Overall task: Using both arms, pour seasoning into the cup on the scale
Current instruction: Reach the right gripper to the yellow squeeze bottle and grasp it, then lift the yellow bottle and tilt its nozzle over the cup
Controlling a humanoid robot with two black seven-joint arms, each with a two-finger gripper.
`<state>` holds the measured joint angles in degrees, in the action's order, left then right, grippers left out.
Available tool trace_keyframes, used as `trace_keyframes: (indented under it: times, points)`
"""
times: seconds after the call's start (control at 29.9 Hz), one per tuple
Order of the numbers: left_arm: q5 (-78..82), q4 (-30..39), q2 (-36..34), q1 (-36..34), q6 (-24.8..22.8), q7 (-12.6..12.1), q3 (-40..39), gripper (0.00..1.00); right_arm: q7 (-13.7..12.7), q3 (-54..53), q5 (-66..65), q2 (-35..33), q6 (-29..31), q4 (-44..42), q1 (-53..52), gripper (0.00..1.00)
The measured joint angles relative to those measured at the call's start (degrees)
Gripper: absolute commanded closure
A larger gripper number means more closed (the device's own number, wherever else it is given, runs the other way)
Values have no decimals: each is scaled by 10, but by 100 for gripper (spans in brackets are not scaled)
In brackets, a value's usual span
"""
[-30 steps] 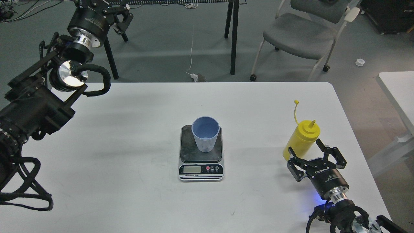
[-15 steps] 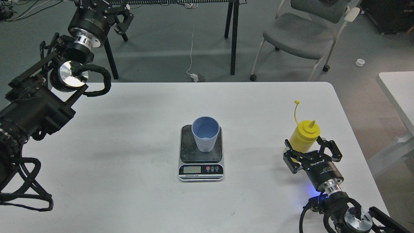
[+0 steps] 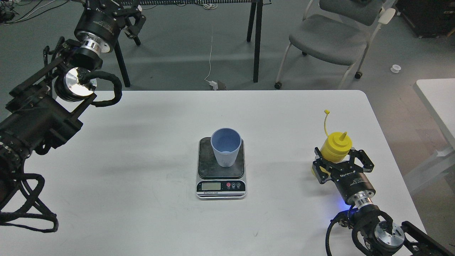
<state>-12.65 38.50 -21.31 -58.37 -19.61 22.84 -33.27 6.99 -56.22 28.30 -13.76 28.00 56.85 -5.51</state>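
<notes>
The light blue cup [image 3: 226, 146] stands upright on the dark platform of the scale [image 3: 220, 186], at the middle of the white table [image 3: 142, 153]. The yellow seasoning bottle [image 3: 336, 143] stands upright near the table's right edge, its tethered cap hanging open above it. My right gripper [image 3: 340, 153] is open, and its fingers [image 3: 318, 159] straddle the lower part of the bottle, one on each side. My left gripper [image 3: 122, 14] is raised high at the far left, beyond the table's back edge, open and empty.
A grey chair [image 3: 330, 39] and black table legs [image 3: 256, 39] stand on the floor behind the table. A white cable [image 3: 211, 53] lies there too. A second white table [image 3: 439, 103] is at the right.
My right gripper has moved forward toward the bottle, so its open fingers now sit on both sides of it. The left arm, cup and scale have not moved.
</notes>
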Motion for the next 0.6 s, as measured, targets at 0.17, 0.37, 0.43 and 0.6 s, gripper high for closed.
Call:
trace_keyframes:
  times: [0.17, 0.37, 0.43, 0.6]
  points:
    - [0, 1, 1, 0, 0, 0, 0, 1, 0, 1, 0, 2, 0, -8, -4, 60]
    - [0, 1, 2, 0, 1, -2, 0, 1, 0, 0, 0, 1, 0, -3, -7, 66]
    - [0, 5, 2, -2, 1, -2, 0, 1, 3, 0, -1, -1, 0, 2, -17, 66]
    - [0, 19, -3, -2, 1, -1, -1, 1, 10, 0, -27, -36, 0, 18, -73, 66]
